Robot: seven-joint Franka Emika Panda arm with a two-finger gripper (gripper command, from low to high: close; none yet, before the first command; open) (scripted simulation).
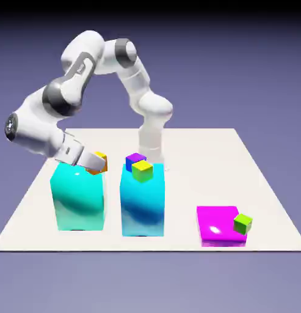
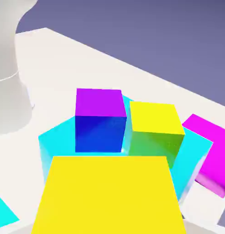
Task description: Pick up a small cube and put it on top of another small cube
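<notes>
The gripper is clamped on the small cube, holding it just above the top of the left cyan block. In the hand view the cube fills the bottom of the picture between the fingers and hides them. Its yellow face is turned up and toward the hand camera, orange-brown sides below; being a cube, it has no long axis. It sits a little tilted in the slanted grip.

On the right cyan block rest the purple cube and the lime cube, just beside each other. A magenta slab lies on the table toward the exterior view's right, with a green cube at its right edge.
</notes>
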